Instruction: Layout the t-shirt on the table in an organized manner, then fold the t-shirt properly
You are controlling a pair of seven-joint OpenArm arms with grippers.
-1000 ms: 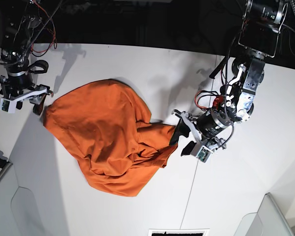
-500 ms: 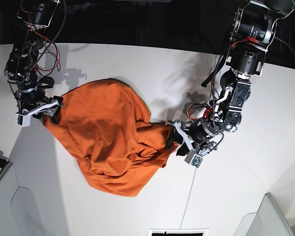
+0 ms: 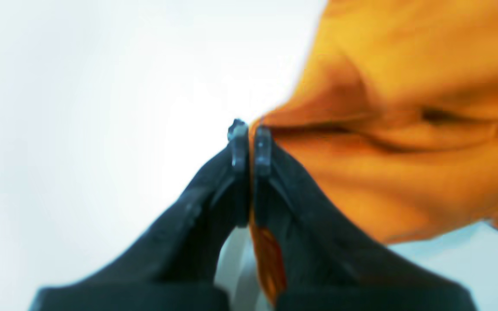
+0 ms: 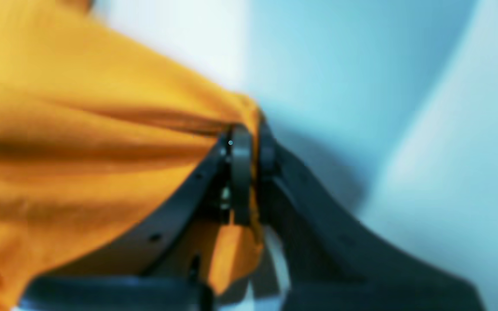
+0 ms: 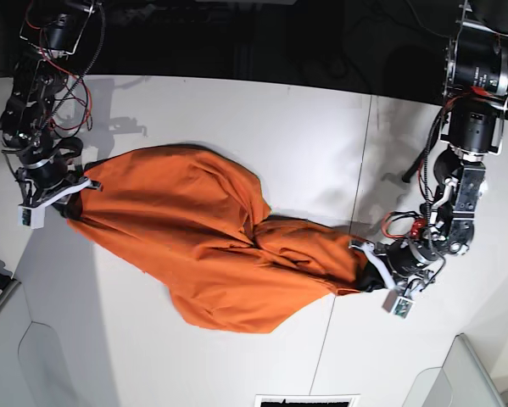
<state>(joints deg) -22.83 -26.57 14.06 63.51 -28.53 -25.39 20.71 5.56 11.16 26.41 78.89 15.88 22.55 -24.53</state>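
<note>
I have both grippers pinched on the shirt [image 5: 211, 246], which lies stretched across the middle of the table [image 5: 237, 110], bunched and twisted in its centre. My left gripper [image 5: 374, 276] has its jaws closed on a thin fold at the shirt's right end; in the left wrist view only a sliver of orange cloth sits between the tips [image 3: 251, 142]. My right gripper [image 5: 64, 193] is clamped on the left end, and the right wrist view shows a thin strip caught between the jaws [image 4: 249, 147].

My main worry is that thin hold on the right end: if I pull the arms further apart, I judge the cloth could slip out and drop back in a heap. I also cannot tell which parts of the shirt I have hold of, hem, sleeve or shoulder, so stretching may only tighten the twist in the middle rather than open the shirt flat. The right end is near the table seam [image 5: 355, 212], where dragged cloth might catch.
</note>
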